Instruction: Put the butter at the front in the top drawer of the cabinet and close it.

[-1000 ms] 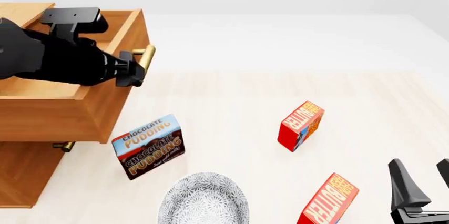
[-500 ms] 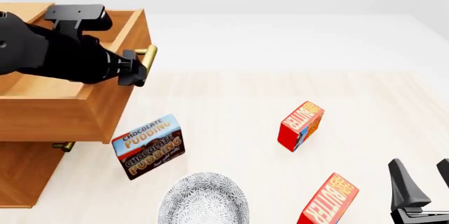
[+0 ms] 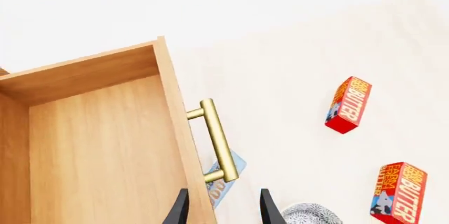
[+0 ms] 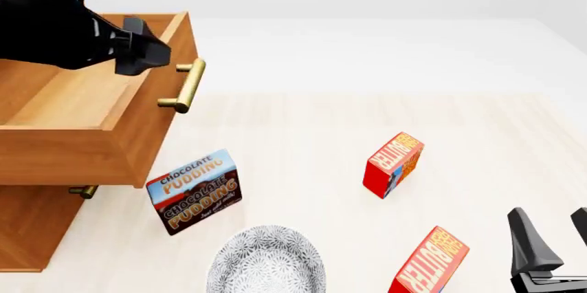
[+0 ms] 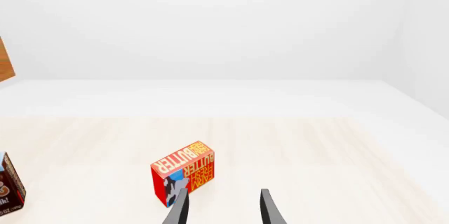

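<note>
My right gripper (image 4: 550,241) sits low at the near right edge, jaws apart, nothing between them. Just beside it to the left: the front butter (image 4: 429,262), upright, tilted, on the table (image 4: 303,142). Near centre: speckled bowl (image 4: 267,263). Behind it, the Chocolate Pudding box (image 4: 194,191), close to the cabinet (image 4: 32,228). Second butter box (image 4: 394,164) further back, well apart from the first. Top drawer (image 4: 101,128) is pulled out, interior bare wood, brass handle (image 4: 186,87) free. My left gripper (image 4: 147,51) hangs above the drawer's front edge, fingers (image 3: 268,208) spread, holding nothing, clear of the handle.
</note>
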`<control>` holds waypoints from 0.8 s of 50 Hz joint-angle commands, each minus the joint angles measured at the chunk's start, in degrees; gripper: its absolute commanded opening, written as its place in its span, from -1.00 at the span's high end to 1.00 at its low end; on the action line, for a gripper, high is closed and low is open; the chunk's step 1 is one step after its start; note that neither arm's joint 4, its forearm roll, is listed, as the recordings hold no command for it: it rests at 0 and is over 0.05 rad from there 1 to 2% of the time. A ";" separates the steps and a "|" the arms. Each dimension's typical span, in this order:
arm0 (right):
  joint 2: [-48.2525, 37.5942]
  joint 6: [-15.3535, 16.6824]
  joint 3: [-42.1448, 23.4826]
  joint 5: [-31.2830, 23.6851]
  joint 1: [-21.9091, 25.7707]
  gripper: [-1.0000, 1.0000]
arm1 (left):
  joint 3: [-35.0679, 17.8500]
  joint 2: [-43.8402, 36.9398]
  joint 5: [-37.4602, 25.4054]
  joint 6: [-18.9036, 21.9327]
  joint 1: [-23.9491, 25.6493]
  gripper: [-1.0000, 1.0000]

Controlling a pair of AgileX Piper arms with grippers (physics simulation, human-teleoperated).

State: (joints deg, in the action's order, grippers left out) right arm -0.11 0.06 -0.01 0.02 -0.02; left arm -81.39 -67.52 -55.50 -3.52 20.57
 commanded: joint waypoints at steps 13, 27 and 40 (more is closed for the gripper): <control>-0.02 0.00 -0.01 0.02 0.01 -1.00 | 4.33 1.92 6.77 11.65 8.58 -1.00; -0.01 -0.01 -0.01 0.02 0.01 -1.00 | 5.06 -1.24 17.03 12.22 18.28 -1.00; -0.02 -0.01 -0.01 0.02 0.01 -1.00 | 4.04 -7.83 23.33 11.53 24.74 -1.00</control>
State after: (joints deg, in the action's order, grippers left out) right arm -0.11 0.05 -0.01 0.02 -0.02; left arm -77.13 -70.89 -37.53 8.30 39.87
